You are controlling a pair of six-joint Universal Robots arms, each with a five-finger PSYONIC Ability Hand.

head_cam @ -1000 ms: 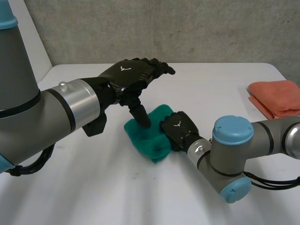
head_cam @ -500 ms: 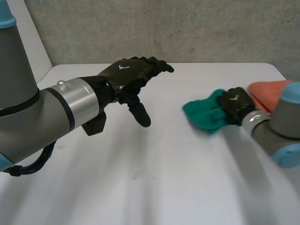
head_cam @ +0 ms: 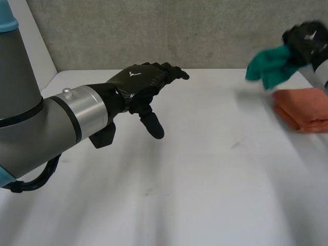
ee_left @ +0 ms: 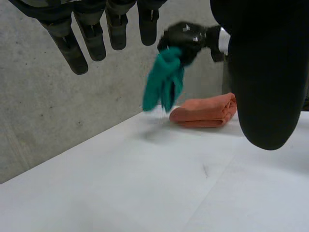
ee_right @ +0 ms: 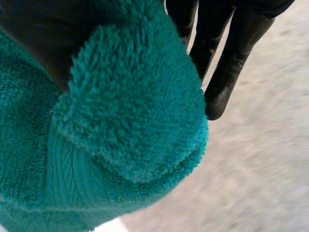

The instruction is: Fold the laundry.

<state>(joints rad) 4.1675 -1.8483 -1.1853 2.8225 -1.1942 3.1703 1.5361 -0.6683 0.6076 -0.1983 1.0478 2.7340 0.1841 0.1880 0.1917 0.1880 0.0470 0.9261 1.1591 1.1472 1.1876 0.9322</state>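
A grey concrete wall (head_cam: 205,31) backs the white tabletop (head_cam: 195,169), where a folded orange towel (head_cam: 302,108) lies near its right edge. The right hand (head_cam: 307,42), up in the air above that towel, has its fingers curled round a bunched teal cloth (head_cam: 267,64) that dangles beneath it, clear of the tabletop. The left hand (head_cam: 141,82) hovers well apart over the tabletop's middle, fingers straight and holding nothing.
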